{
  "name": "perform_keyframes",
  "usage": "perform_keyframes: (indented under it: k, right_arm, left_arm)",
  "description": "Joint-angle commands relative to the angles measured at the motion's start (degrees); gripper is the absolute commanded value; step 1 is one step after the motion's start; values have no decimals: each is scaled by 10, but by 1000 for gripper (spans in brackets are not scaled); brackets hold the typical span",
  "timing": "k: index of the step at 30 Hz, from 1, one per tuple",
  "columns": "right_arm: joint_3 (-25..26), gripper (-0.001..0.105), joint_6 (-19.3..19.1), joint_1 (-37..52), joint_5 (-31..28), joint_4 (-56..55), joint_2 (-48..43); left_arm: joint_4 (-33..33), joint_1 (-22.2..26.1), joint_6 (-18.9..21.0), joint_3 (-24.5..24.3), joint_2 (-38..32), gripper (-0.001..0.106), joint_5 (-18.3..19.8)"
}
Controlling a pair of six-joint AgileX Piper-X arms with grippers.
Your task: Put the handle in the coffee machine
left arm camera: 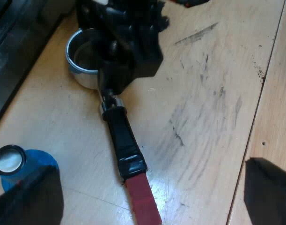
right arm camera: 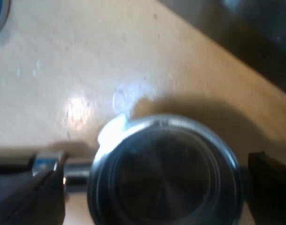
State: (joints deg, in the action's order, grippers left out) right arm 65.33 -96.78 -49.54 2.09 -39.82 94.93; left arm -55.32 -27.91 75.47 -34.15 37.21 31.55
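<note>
Pale wooden tabletop (left arm camera: 213,93), scuffed with dark streaks, under everything; lying loose and flat on it, metal holder (left arm camera: 121,136), open side of round basket (left arm camera: 82,58) facing up, dark handle (left arm camera: 126,150) running out from basket to red end (left arm camera: 143,204). Dark edge of espresso machine (left arm camera: 11,47) close beside holder's basket, on far side from red end. Right gripper (right arm camera: 154,180) down over holder's basket and neck, black fingers (right arm camera: 269,183) spread wide, one just beside basket rim, other by neck, straddling holder without clamping it, nothing in grasp. Left gripper (left arm camera: 150,187) hovering above holder's red end, fingers far apart on either side of handle, well clear of it, gripping nothing. Blue tamper (left arm camera: 21,164) on tabletop near holder's handle, apart from it, just beside one left finger
</note>
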Motion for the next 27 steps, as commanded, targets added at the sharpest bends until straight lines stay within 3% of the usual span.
perform_keyframes:
  k: [1, 13, 16, 19, 20, 21, 25, 27]
  right_arm:
    - [5, 79, -6, 2, 8, 15, 0]
    - [5, 79, -9, 2, 17, -16, 0]
    - [5, 72, -7, 2, 17, -23, 0]
    - [5, 60, 1, 2, 17, -29, 0]
    - [5, 44, 14, 2, 17, -28, 0]
    - [5, 41, 16, 2, 17, -28, 0]
    - [5, 5, 27, 2, 17, -28, -1]
    - [5, 0, 42, 1, 18, -28, -5]
  left_arm:
    - [4, 1, 5, -2, -1, 80, -5]
    - [4, 1, 5, -2, -1, 80, -5]
    - [4, 1, 5, -2, -1, 80, -5]
    - [4, 1, 5, -2, -1, 80, -5]
    - [4, 1, 5, -2, -1, 80, -5]
    - [4, 1, 5, -2, -1, 80, -5]
    - [4, 1, 4, -2, -1, 80, -5]
    - [4, 1, 3, -2, -1, 80, -5]
